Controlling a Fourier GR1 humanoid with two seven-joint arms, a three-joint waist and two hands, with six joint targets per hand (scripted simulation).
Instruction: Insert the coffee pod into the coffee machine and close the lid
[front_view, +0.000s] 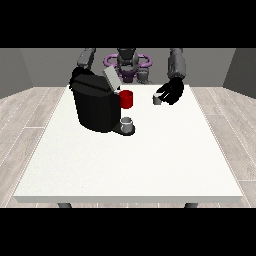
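Observation:
A black coffee machine stands on the left half of the white table, its grey lid tilted up and open. A small grey cup sits on the machine's base. The hand at the view's right is at the table's far edge, its fingers curled round a small grey coffee pod, held right of the machine. The hand at the view's left shows only partly behind the machine's top left corner.
The machine's red pod holder is fixed to its right side, above the grey cup. The table's near half and right side hold nothing else in view.

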